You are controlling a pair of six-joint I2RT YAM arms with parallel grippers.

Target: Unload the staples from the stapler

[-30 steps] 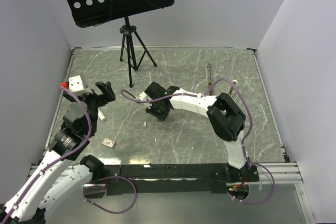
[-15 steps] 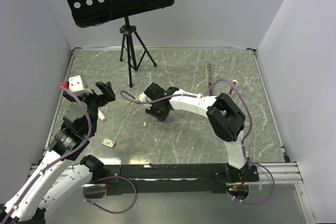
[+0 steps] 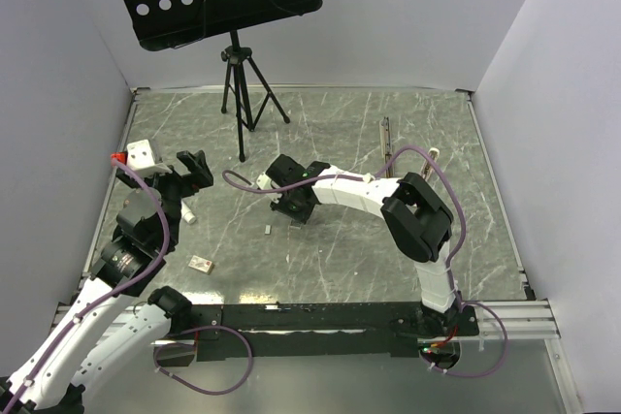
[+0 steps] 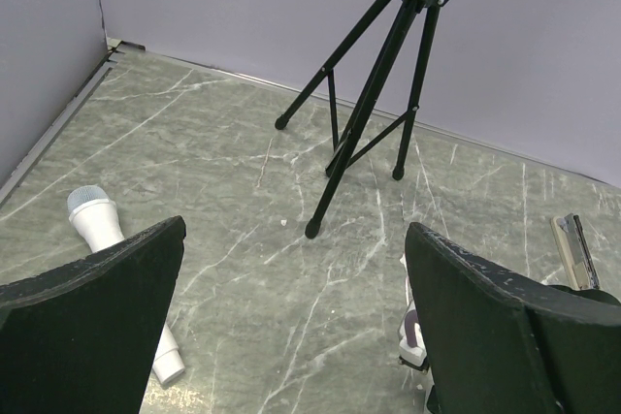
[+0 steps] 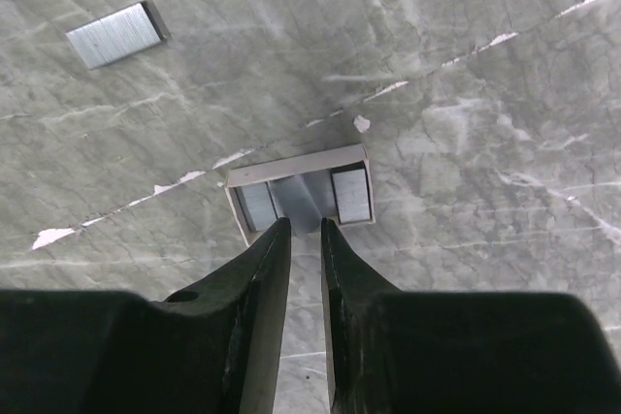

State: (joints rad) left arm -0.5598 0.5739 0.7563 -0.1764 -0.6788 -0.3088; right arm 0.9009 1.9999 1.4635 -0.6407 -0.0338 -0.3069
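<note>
The stapler (image 3: 385,136) lies at the back right of the table, slim and pale, just behind the right forearm; the left wrist view catches its end (image 4: 574,251). My right gripper (image 3: 291,210) points down at a small white box (image 5: 298,166) holding grey staples (image 5: 351,195) on either side. The right gripper (image 5: 306,227) is shut to a narrow slit at the box's near edge, and I see a grey strip of staples between its fingers. One loose strip of staples (image 5: 114,35) lies beside it, also visible from above (image 3: 267,229). My left gripper (image 3: 190,172) hangs open over bare table (image 4: 296,239).
A black tripod stand (image 3: 243,94) with a perforated tray stands at the back left, its legs in front of the left gripper (image 4: 374,104). A white cylinder (image 4: 102,230) lies by the left fingers. A small tan block (image 3: 201,264) sits near the left arm. Walls enclose three sides.
</note>
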